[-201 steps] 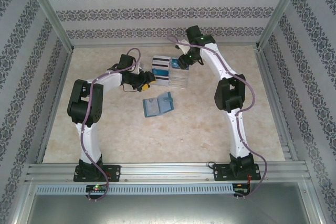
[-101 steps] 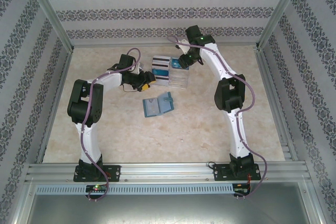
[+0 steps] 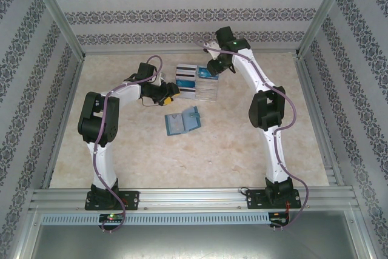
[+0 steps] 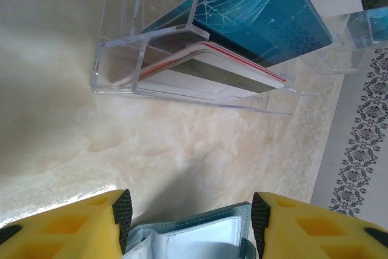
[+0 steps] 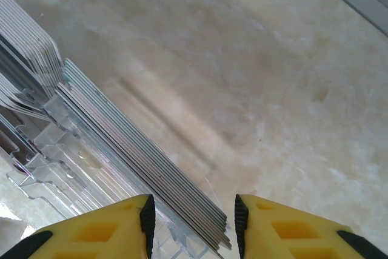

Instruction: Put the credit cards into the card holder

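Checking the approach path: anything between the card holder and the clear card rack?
Nothing. In the left wrist view, bare tabletop runs from the card holder to the clear rack.

The right gripper (image 3: 211, 69) has shifted slightly toward the far wall, above the clear card rack (image 3: 207, 92).

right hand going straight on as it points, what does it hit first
Most likely the edges of the credit cards in the clear rack, just ahead of the right hand; beyond them the table, though depth is unclear.
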`<state>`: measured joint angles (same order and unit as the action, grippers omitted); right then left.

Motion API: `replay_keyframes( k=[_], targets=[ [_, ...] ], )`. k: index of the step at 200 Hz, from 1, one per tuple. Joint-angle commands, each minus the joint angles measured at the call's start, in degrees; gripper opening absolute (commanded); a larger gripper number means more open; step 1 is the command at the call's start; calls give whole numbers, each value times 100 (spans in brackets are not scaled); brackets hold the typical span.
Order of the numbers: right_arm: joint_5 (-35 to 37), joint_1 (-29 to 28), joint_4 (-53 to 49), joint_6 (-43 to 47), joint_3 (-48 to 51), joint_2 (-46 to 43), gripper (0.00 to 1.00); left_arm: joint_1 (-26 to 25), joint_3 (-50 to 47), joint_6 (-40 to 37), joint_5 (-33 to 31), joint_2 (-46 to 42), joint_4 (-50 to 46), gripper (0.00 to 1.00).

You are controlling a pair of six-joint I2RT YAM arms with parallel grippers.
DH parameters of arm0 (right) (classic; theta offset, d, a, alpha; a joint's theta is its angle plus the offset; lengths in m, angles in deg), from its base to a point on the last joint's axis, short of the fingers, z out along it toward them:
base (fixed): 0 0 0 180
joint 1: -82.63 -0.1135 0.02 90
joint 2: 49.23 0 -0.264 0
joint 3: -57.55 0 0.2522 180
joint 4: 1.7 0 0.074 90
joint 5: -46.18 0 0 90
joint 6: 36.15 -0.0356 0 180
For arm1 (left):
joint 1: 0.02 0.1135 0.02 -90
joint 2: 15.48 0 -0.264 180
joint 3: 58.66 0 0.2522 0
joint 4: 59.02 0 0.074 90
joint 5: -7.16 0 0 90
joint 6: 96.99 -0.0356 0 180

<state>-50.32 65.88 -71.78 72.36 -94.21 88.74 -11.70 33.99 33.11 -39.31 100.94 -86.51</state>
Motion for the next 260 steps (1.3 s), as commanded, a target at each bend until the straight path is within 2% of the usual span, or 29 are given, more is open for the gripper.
replay_keyframes(
  k=[1,19,37,69,172,222,260],
  targets=[
    [-85,46,59,-97,27,-288,37,-64,38,25,123,14,48,57],
    [-138,58,53,-95,23,-263,38,-71,38,16,129,21,39,57],
    [-199,53,-21,-75,36,-212,51,-65,34,25,123,22,47,57],
    [-262,45,-178,28,125,-115,60,-72,37,16,127,29,38,57],
    [28,-135,-130,53,-297,475,61,-97,47,13,127,30,20,57],
    [301,-120,98,-29,-260,354,57,-95,125,-28,130,31,-68,57],
    [249,-109,331,-99,-141,112,54,-92,126,-20,137,30,-68,57]
  ],
)
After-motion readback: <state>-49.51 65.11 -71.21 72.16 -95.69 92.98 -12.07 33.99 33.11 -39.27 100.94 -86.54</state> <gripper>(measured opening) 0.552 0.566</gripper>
